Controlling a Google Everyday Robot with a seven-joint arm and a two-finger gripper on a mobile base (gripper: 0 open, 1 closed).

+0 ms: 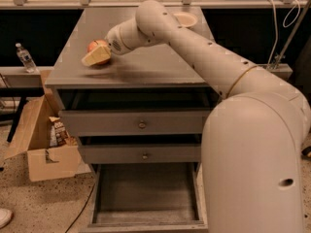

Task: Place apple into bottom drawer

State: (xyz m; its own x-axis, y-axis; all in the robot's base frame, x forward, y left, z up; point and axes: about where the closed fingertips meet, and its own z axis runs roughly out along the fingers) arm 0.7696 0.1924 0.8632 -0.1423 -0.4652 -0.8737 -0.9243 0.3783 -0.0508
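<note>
A Google Everyday Robot's arm point(194, 47) reaches across the top of a grey three-drawer cabinet point(146, 67), its gripper point(94, 55) at the cabinet's left edge and starting to close around the apple point(94, 45). One cream finger point(98, 57) lies across the front of the fruit and the other is hidden behind it. The apple's red-orange crown shows above that finger, and a soft shadow falls on the cabinet top just under it. The apple is therefore up on top of the cabinet, at its left side and well apart from the bottom drawer point(146, 191). That drawer stands pulled far out at the foot of the cabinet, its worn grey floor bare and open to view.

Above the bottom drawer, the cabinet's two shallower drawers point(112, 123) each carry a small round brass knob point(142, 125) at the centre of the front, with a dark gap over each front. A cream bowl point(185, 19) sits at the back right of the cabinet top, partly behind the arm. The robot's rounded white body point(252, 164) fills the space to the cabinet's front right. On the speckled floor to the cabinet's left sits an open cardboard box point(36, 144) with packets inside, and a clear water bottle point(24, 57) stands on a ledge further back on that same side — both well apart from the gripper
</note>
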